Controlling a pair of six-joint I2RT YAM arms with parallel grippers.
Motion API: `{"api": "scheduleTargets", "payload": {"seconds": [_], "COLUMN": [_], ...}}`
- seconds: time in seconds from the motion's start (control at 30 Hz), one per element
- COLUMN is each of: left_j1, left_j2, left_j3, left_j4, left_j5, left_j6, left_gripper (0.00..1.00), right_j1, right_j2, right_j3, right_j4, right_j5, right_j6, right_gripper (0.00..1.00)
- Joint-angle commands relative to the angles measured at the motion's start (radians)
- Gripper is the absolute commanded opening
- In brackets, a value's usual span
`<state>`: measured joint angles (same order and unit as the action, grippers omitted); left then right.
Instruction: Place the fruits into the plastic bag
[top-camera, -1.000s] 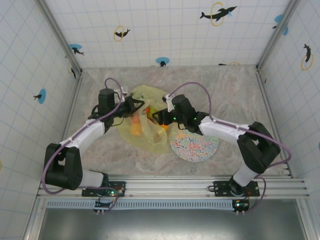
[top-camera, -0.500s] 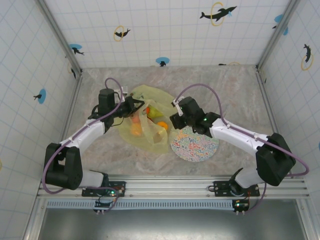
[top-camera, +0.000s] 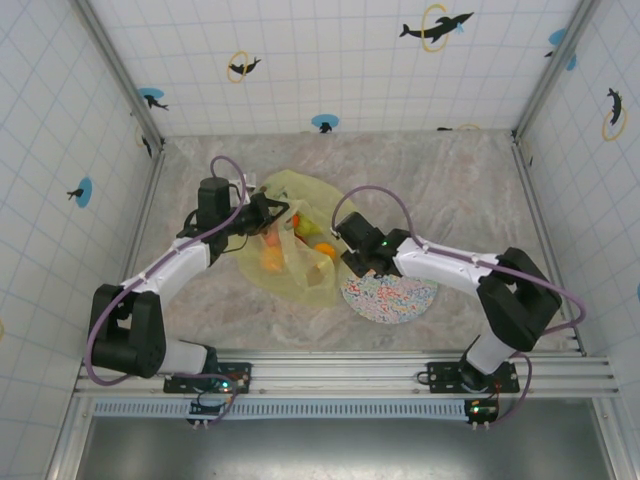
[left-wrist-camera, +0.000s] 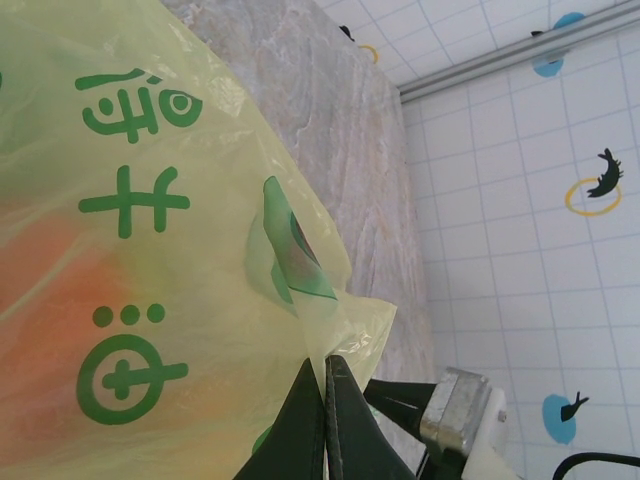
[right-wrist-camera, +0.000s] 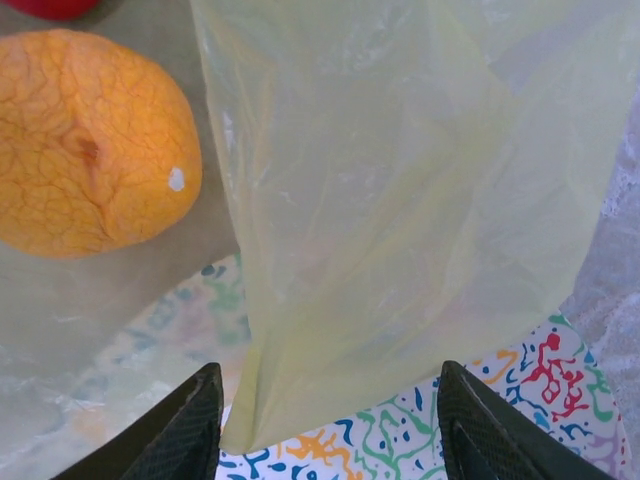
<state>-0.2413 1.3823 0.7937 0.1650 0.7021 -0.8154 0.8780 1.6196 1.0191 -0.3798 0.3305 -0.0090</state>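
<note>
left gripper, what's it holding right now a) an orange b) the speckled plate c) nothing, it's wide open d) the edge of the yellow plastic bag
D: in the left wrist view the left gripper has its jaws shut on a pinched fold at the edge of the yellow plastic bag.

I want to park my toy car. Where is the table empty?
Bare table lies behind the plastic bag along the back wall, and in the far right corner beyond the speckled plate. The middle is crowded: bag and plate overlap there.
</note>
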Motion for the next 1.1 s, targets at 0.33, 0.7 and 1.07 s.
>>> {"api": "scheduleTargets", "payload": {"seconds": [0.33, 0.7, 1.07], "left_j1": [0.004, 0.005, 0.008], "left_j2": [0.000, 0.012, -0.016], "left_j3": [-0.016, -0.015, -0.002], "left_j4": [-0.009, -0.014, -0.079], "left_j5": [0.002, -0.006, -0.107], "left_j6": [0.012, 0.030, 0.142], "left_gripper": [0.00, 0.00, 0.45], "right_j1": [0.021, -0.008, -0.160], "right_j2": [0.124, 0.085, -0.135], "right_j3": [0.085, 0.050, -0.149], "right_j4": [0.035, 0.075, 0.369], "right_j5": [0.032, -0.001, -0.372], "right_j6": [-0.036, 0.012, 0.285], "right_gripper": [0.44, 0.08, 0.00]}}
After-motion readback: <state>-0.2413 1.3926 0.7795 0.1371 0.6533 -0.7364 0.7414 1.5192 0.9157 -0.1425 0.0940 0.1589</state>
